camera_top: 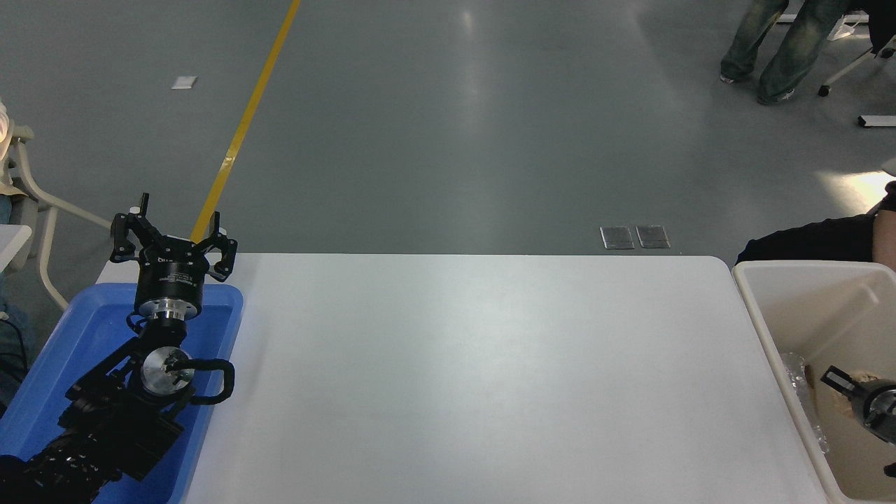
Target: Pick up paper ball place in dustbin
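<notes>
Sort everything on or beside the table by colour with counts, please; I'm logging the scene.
Blue: 1, tray
Cream-white: 1, dustbin
Tan-brown: 1, paper ball, in the dustbin at the right gripper
Black: 2, left gripper, parked over the tray, and the right gripper
Clear: 1, plastic scrap in the dustbin
Total: 6

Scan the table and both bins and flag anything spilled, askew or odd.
Nothing stands out. The table is bare, the blue tray sits square under the parked left gripper, and the right gripper is inside the dustbin with the paper ball beside it. Clear plastic lies along the bin's left wall.
</notes>
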Robot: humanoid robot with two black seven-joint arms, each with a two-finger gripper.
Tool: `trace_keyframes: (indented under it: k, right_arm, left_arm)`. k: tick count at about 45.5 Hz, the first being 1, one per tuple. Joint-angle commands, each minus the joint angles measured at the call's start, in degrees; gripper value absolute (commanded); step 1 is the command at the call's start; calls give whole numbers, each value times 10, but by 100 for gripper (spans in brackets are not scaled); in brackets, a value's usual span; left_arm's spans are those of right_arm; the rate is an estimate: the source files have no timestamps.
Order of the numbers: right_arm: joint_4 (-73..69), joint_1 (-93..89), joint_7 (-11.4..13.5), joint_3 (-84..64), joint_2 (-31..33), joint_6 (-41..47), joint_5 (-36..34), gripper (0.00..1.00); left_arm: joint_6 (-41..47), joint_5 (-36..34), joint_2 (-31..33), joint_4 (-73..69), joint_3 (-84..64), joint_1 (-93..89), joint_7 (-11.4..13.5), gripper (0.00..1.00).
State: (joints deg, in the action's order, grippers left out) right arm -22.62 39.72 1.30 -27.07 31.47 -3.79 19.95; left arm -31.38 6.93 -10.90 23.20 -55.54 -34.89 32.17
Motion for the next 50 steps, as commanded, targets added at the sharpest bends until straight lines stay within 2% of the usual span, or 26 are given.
trace_keyframes:
  k: [1, 2, 16, 22, 29, 36, 43, 50]
  right_arm:
    - [0, -1, -1, 5, -2, 7, -1, 52]
    - [0, -1, -1, 7, -1, 8, -1, 100]
    - [-48, 30, -2, 10, 16, 19, 11, 100]
    - [-140, 98, -2, 5, 83, 67, 25, 100]
    - [-282, 225, -1, -53, 182, 134, 99, 100]
    - [-406, 409, -1, -160, 225, 219, 104, 100]
    - [-525, 612, -2, -285, 209, 300, 80, 100]
    - [-618, 814, -2, -400, 103, 355, -23, 100]
  left_arm:
    - [0, -1, 0, 0, 0, 0, 0, 99]
    - [0, -1, 0, 0, 0, 0, 0, 99]
    - [0, -1, 0, 0, 1, 0, 0, 99]
    - [0, -1, 0, 0, 1, 0, 0, 99]
    - [0, -2, 0, 0, 2, 0, 0, 99]
    - [0, -2, 0, 0, 2, 0, 0, 99]
    - [0, -2, 0, 0, 2, 0, 0, 99]
    - [0, -2, 0, 0, 2, 1, 0, 99]
